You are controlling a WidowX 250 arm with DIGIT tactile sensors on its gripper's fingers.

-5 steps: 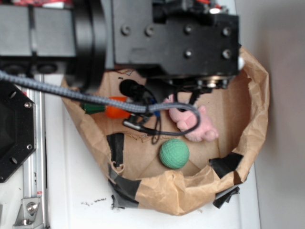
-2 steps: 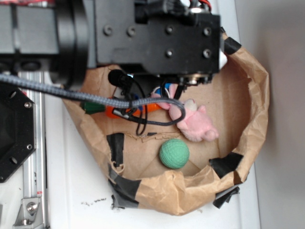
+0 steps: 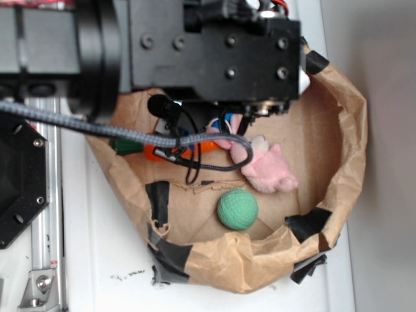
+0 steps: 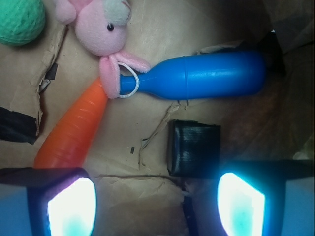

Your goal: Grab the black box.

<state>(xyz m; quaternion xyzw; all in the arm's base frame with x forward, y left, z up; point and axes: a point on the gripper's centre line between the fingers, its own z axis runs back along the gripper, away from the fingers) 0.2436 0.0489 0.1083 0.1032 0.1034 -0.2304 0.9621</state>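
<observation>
From my screen, the black box (image 4: 193, 148) looks faintly glossy, its skin slightly wrinkled. The blue bottle (image 4: 206, 77) and orange carrot (image 4: 74, 128) read as smooth plastic. The pink bunny (image 4: 98, 24) is fuzzy plush, the green ball (image 4: 19, 19) dimpled and matt, the brown paper liner (image 3: 338, 117) creased, patched with black tape (image 3: 159, 201).

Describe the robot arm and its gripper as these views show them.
The arm is a blocky matte black housing with round screw heads, beside a black cylindrical joint. A grey braided cable crosses in front, with thinner black wires looping beneath. In the wrist view the gripper shows two dark fingers whose inner pads glow bright white with a blue-green tint.
</observation>
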